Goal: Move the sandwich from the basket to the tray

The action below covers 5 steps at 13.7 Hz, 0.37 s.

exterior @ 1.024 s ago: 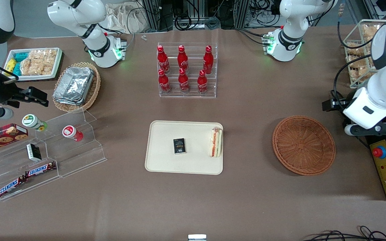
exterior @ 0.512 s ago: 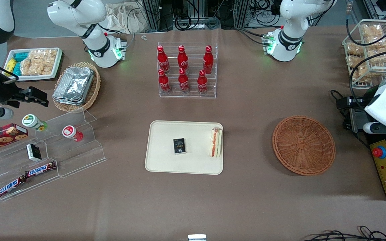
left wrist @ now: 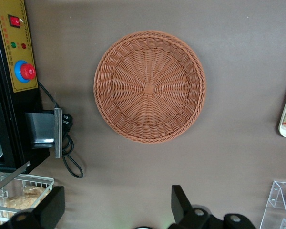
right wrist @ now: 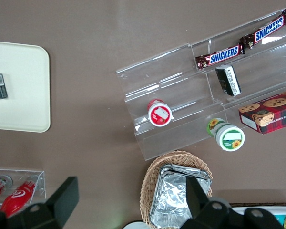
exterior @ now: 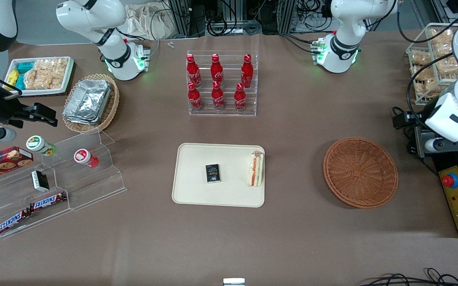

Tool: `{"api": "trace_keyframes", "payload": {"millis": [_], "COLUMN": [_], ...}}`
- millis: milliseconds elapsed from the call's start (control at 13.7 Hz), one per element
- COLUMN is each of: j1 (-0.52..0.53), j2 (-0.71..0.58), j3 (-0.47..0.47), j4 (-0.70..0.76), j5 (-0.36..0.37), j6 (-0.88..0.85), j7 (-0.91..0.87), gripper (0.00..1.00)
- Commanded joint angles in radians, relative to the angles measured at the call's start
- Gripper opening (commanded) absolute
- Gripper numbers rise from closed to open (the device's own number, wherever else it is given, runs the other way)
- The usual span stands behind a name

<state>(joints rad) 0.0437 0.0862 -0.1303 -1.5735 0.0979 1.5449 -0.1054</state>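
Triangular sandwich lies on smooth tray; hand wide apart above woven basket.

My left arm is glossy white, rounded shells with dark joint bands and black cables looping along it, its base ringed with green light, and my gripper ends in matte black angular fingers.

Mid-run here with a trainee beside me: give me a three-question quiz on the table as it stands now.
1. True or false: the sandwich lies on the tray.
2. What is in the basket? A) sandwich B) nothing C) black box
3. Fill in: the gripper is up above the table, its fingers ____.

Key: 1 true; 2 B; 3 open.
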Motion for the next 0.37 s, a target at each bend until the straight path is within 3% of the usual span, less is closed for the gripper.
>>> {"api": "trace_keyframes", "payload": {"millis": [0, 293], "j1": [-0.018, -0.016], "j2": [-0.004, 0.021], "j3": [0.023, 0.023], "j4": [-0.007, 0.014], "j5": [-0.03, -0.03], "j6": [0.021, 0.018], "j7": [-0.031, -0.014], "gripper": [1.0, 1.0]}}
